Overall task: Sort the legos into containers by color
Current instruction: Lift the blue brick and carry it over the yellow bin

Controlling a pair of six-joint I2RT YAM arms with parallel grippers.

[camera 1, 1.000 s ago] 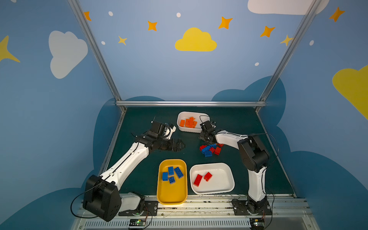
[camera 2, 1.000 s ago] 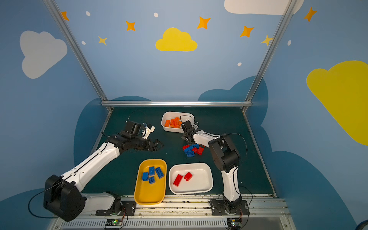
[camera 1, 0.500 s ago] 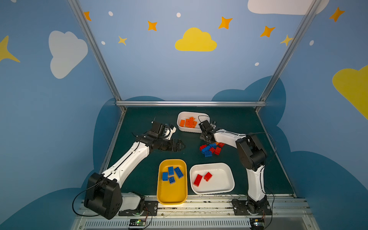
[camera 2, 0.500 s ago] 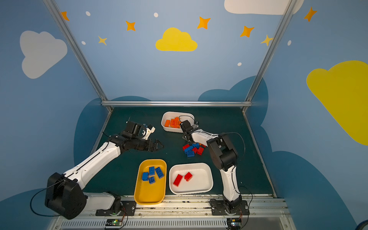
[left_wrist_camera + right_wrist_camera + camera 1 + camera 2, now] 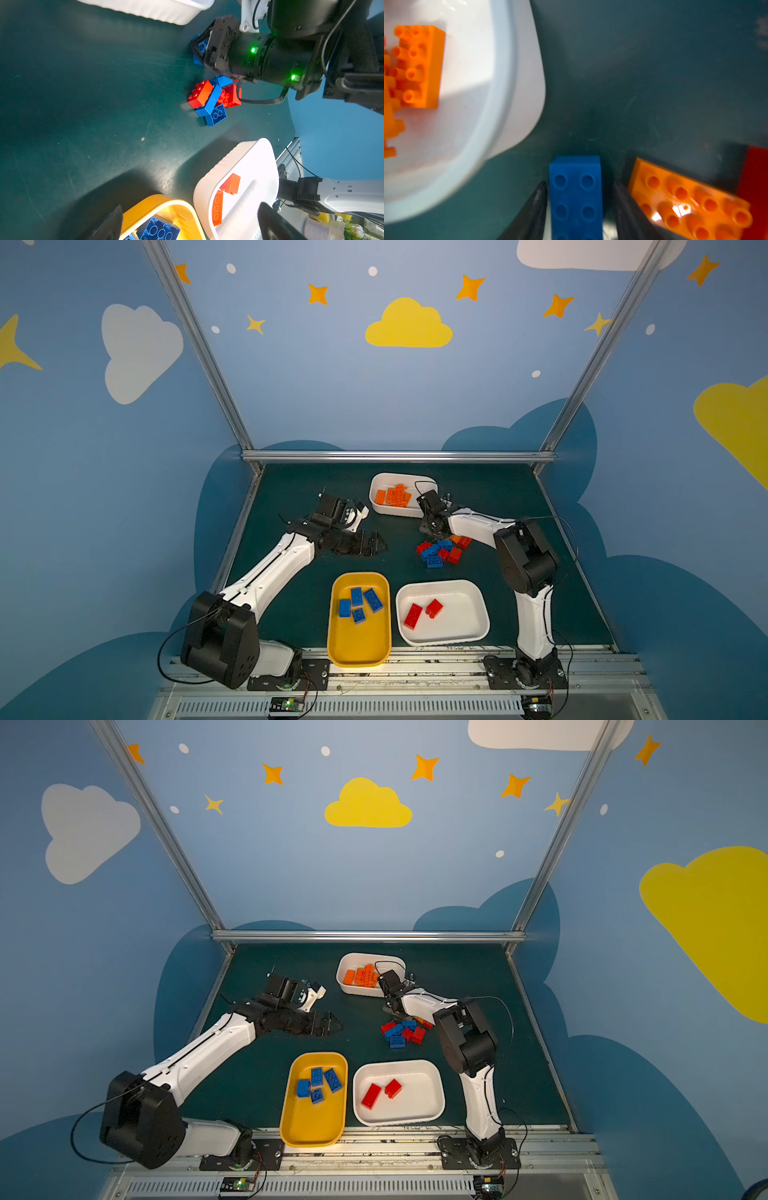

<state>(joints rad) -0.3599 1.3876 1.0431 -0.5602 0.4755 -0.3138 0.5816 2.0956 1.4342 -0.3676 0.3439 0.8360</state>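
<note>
Between the three containers lies a loose pile of red and blue legos (image 5: 436, 552) (image 5: 401, 1032) (image 5: 209, 99). At the pile's far edge my right gripper (image 5: 430, 533) (image 5: 395, 1013) (image 5: 579, 184) points down, its fingers either side of a blue brick (image 5: 576, 197) on the mat. One finger is at the brick's side; a dark gap shows at the other. An orange brick (image 5: 685, 199) and a red one (image 5: 756, 187) lie just beside it. My left gripper (image 5: 376, 545) (image 5: 332, 1026) (image 5: 190, 207) hangs wide open and empty, left of the pile.
The small white tub (image 5: 399, 512) (image 5: 508, 83) at the back holds several orange bricks. At the front, the yellow tub (image 5: 359, 651) (image 5: 166, 205) holds several blue bricks. Beside it, the wide white tub (image 5: 457, 626) (image 5: 249, 166) holds two red ones.
My right gripper has moved only slightly at the pile's far edge, and its fingers have narrowed around the blue brick. The left arm has barely shifted.
</note>
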